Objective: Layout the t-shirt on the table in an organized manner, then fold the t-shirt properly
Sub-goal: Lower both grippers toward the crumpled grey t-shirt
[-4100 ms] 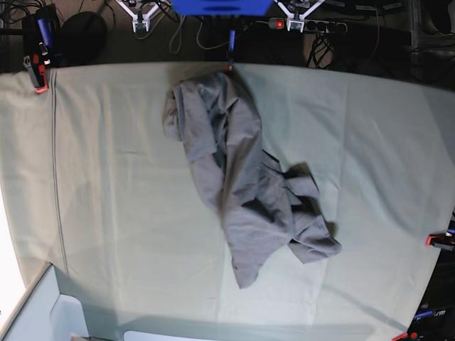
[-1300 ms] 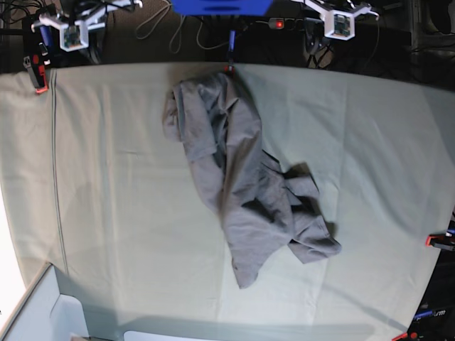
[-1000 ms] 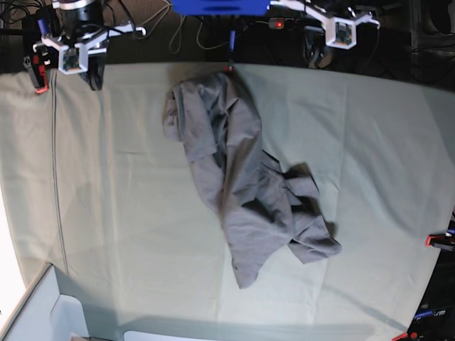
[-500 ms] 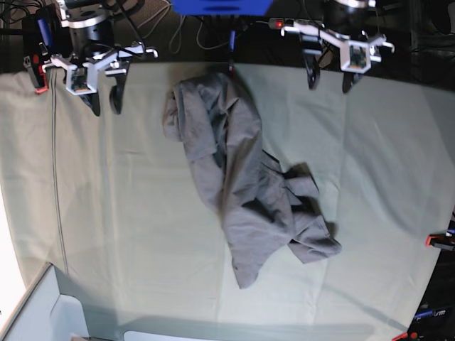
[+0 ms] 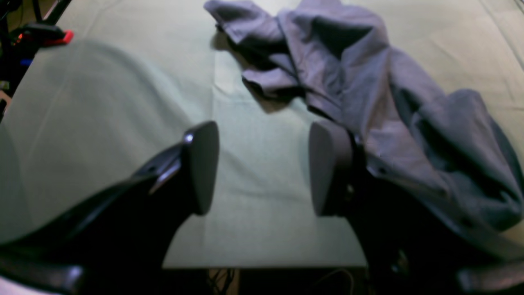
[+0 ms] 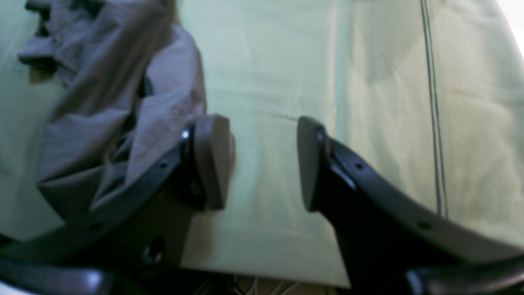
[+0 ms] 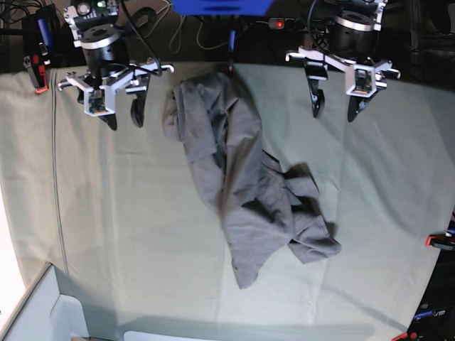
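Right now I am looking at the plain medium-grey soft cotton t-shirt [image 7: 242, 188] lying crumpled in a long bunched heap on the bench [image 7: 128, 213], a large flat surface draped in a creased pale green-grey cloth. The heap is running from the far edge, near the middle, diagonally toward the near right, with folds piling over one another and one lumpy end sticking out at the lower right. I cannot make out the neck, the sleeves or any label in the bunching.

The left gripper [image 7: 335, 112] is hanging above bare cloth to the right of the shirt's far end in the base view, its fingers [image 5: 202, 164] standing wide apart with nothing between them. The right gripper [image 7: 122, 118] is hovering on the other side, just beside the shirt's far end, fingers [image 6: 213, 159] likewise spread and empty.

Both wrist views are soft and blurred, and the dark finger bodies are covering the lower parts of them. In the left wrist view the shirt's edge is disappearing behind one finger.

A red clamp [image 7: 37, 77] is gripping the cloth's far left corner, another [image 7: 439, 241] is showing at the right edge, and dark cables are trailing behind the bench.
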